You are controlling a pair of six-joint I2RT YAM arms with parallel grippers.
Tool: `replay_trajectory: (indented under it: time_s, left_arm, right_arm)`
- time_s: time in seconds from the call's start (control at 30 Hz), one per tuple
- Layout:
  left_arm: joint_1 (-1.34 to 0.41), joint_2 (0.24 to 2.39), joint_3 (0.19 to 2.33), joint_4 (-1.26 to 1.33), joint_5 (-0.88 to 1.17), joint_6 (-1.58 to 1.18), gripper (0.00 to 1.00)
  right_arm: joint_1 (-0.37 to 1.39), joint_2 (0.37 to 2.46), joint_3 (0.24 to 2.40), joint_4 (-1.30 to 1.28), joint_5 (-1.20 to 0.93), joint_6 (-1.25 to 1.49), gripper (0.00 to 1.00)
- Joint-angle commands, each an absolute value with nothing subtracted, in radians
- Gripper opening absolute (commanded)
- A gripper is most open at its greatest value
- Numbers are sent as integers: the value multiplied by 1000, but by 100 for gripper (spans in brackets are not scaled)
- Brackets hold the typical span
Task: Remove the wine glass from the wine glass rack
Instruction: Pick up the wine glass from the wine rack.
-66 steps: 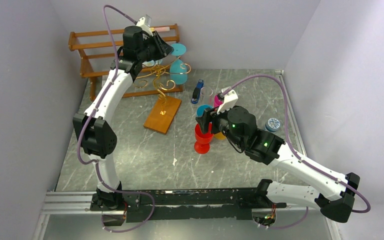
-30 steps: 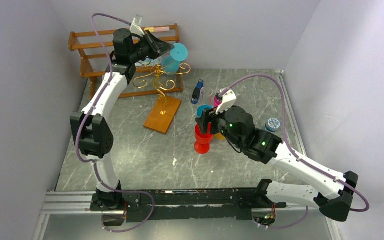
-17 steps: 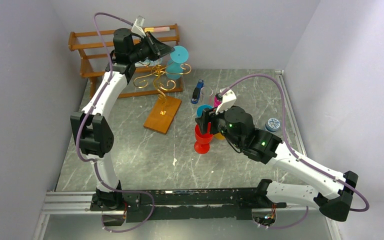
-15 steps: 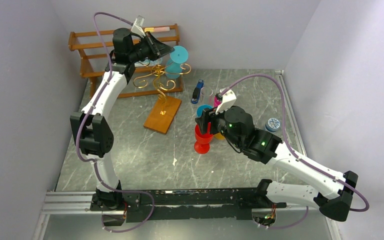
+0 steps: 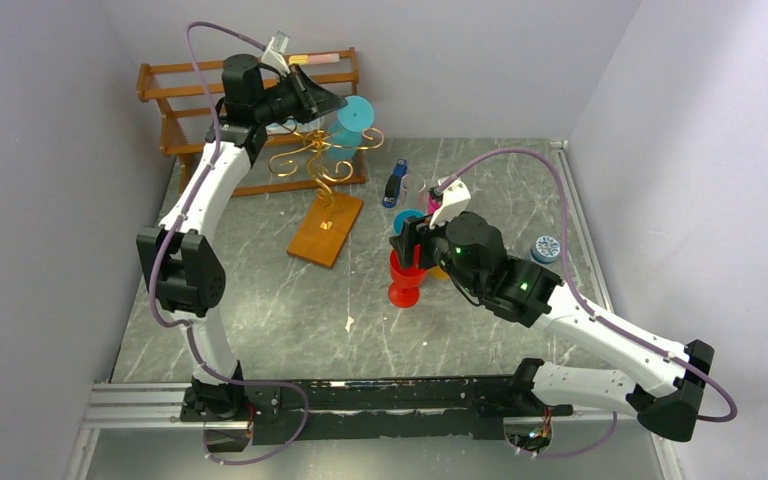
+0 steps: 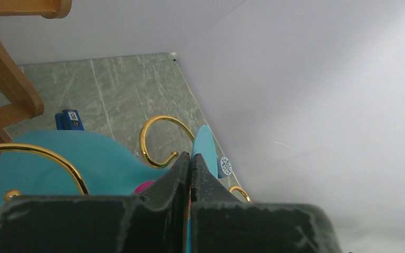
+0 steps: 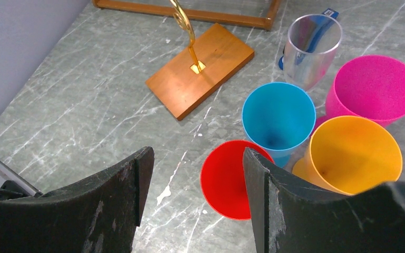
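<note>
Left edge: a slatted shelf rack stands in the back-left corner, its left end close to the side wall.
Left gripper: raised at the top of the wine glass rack, in front of the shelf rack's right end. Its jaws are pressed together, pinching the thin foot of the wine glass. In the wrist view a teal sliver shows between the fingers, and the foot's edge sticks out past their tips.
Wine glass: teal, hung on the rack's upper right scroll arm, with a gold curl passing between bowl and foot. The back wall is close behind it, with open air to its right.
Rack base: a flat wooden slab lying at an angle on the table, one short edge near the shelf rack's foot.
Open room, middle: bare table runs from the base to the rail at the near edge, and a bare band separates the base from the red glass.
Behind the cups: a dark blue item and a clear glass stand just beside each other.
Right gripper: over the red glass, jaws spread wide, the rim under the gap. Whether a finger touches it cannot be told.
Cup cluster: a blue cup, pink cup and orange cup are packed close at the red glass's right.
Right edge: a blue-lidded jar stands near the table's edge, apart from the cluster.
</note>
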State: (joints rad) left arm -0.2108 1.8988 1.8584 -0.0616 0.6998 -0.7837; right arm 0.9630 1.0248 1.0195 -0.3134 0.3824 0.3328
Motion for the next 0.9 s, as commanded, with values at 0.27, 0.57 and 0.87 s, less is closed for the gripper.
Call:
replay_trajectory:
  time_s: [0.27,0.57,0.87]
  left_arm:
    - [-156,1813,1844,-131,666,-771,5]
    - [-127,1825,1880,-89,668,-812,5]
    - [-125,1921,1962,24,696,-887,5]
  right_arm:
    - [959,1016,1019,-322,403,347,67]
    - [959,1012,1025,-327,400,350,67]
    - [959,1024,1037,-333,401,346,67]
